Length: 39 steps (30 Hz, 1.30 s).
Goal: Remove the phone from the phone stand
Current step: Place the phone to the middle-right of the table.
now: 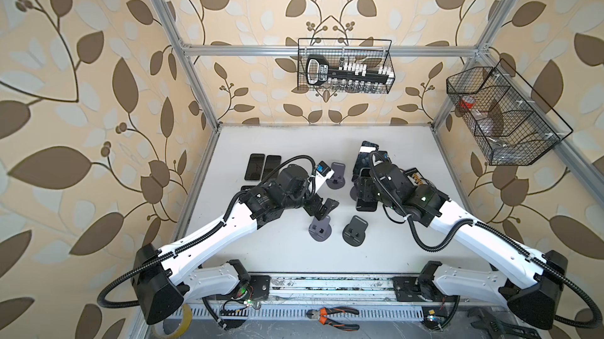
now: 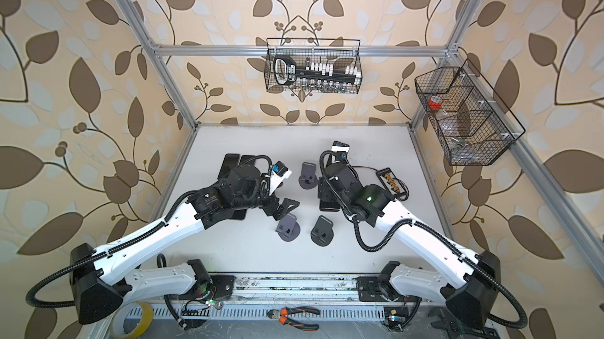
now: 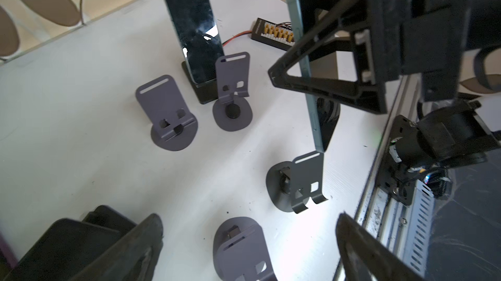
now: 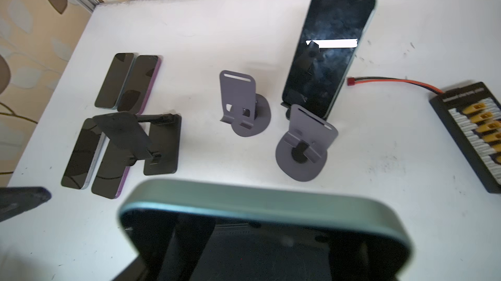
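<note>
A teal-edged phone [image 3: 311, 81] hangs upright with my right gripper [image 3: 295, 35] shut on its sides. Its lower end is level with the top of a grey phone stand [image 3: 307, 182] and clear of the stand's hooks. In the right wrist view the phone's top edge [image 4: 265, 203] fills the foreground. In a top view the right wrist hides most of this phone [image 1: 366, 205]. My left gripper [image 3: 248, 224] is open above another empty grey stand [image 3: 241, 249]; in a top view it [image 1: 322, 208] hovers mid-table. A second phone [image 4: 325, 49] leans on a black stand at the back.
Two more empty grey stands [image 4: 244, 109] [image 4: 303, 149] stand mid-table. Several phones [image 4: 124, 81] lie flat at the left beside an unfolded black stand [image 4: 151, 141]. A connector board [image 4: 474, 130] with a red-black cable lies at the right. Wire baskets [image 1: 346, 66] hang on the frame.
</note>
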Each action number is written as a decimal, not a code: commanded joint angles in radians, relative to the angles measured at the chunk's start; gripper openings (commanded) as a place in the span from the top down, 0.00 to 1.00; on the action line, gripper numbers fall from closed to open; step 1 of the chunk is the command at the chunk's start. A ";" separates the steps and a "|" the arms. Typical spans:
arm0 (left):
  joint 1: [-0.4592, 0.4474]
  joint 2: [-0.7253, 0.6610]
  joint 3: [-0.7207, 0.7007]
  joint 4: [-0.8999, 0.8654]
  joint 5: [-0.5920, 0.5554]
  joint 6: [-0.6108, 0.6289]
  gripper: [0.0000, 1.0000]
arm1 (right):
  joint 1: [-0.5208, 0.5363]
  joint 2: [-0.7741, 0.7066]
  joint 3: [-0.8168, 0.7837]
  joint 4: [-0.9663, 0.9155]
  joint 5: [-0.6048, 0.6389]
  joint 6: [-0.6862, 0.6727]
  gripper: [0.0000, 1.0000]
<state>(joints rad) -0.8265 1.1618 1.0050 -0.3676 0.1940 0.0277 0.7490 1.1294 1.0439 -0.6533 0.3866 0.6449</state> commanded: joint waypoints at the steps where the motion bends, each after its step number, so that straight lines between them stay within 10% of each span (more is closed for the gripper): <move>1: -0.046 0.008 0.050 0.005 -0.018 0.034 0.01 | 0.003 -0.057 -0.034 -0.030 0.081 0.029 0.40; 39: -0.141 0.059 0.053 0.027 -0.079 0.067 0.01 | 0.004 -0.148 -0.168 -0.007 0.321 0.012 0.43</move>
<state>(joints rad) -0.9569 1.2354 1.0199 -0.3489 0.1249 0.0792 0.7490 0.9916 0.8948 -0.7212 0.6704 0.6834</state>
